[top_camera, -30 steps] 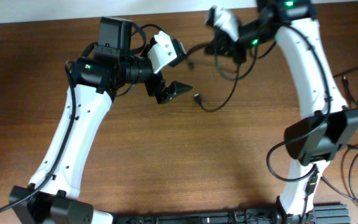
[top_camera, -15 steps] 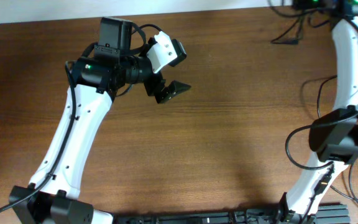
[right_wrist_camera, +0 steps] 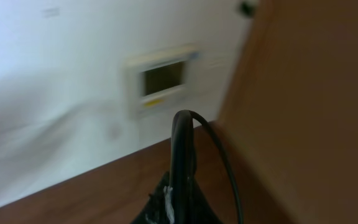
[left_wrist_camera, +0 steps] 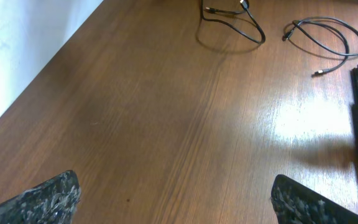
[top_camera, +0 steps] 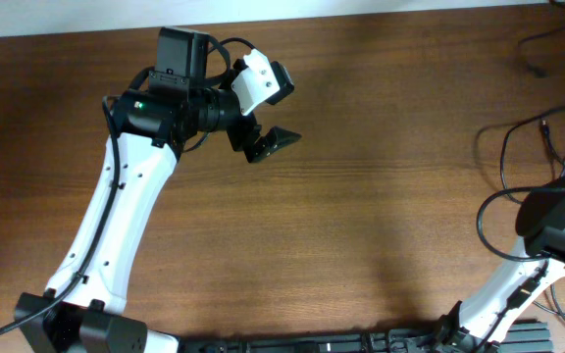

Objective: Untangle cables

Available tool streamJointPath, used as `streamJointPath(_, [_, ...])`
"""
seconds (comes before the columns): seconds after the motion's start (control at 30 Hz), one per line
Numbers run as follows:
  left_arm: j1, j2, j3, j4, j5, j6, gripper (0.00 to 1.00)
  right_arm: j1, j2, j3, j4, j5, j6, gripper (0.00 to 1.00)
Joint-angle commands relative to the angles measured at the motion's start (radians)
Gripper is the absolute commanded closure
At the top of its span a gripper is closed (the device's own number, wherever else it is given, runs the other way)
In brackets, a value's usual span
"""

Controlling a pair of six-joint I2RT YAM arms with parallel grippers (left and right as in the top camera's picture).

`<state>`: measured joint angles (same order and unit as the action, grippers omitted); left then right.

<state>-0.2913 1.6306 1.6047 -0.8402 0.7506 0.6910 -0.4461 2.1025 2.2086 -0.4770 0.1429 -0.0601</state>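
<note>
Separating one cable [right_wrist_camera: 183, 134], clamped in my right gripper [right_wrist_camera: 178, 202] by the desk's [top_camera: 361, 216] far edge (left gripper [left_wrist_camera: 176, 198] gapes idle), I next lay it down apart.

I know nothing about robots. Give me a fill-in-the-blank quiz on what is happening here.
The left end effector stands ___, holding nothing. The right end effector is ___ on a thin black cable. Loose black cords lie on the brown wooden ___.
Missing words: open; shut; table.
</note>
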Motion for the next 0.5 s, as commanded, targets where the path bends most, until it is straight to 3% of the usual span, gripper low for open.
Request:
streamJointPath(0.0, [0.004,-0.015,0.0,0.001,0.003,-0.003,0.01,-0.036,0.064,0.006,0.024,0.072,-0.014,0.96])
streamJointPath(0.33, [0.004,-0.015,0.0,0.001,0.003,-0.003,0.01,-0.045,0.295,0.006,-0.109,0.047,-0.063,0.95])
streamJointPath(0.4, [0.004,-0.015,0.0,0.001,0.003,-0.003,0.01,-0.038,0.327,0.006,-0.149,-0.003,-0.063,0.8])
streamJointPath(0.47, [0.004,-0.015,0.0,0.001,0.003,-0.003,0.01,-0.032,0.344,0.006,-0.185,-0.07,-0.062,0.43])
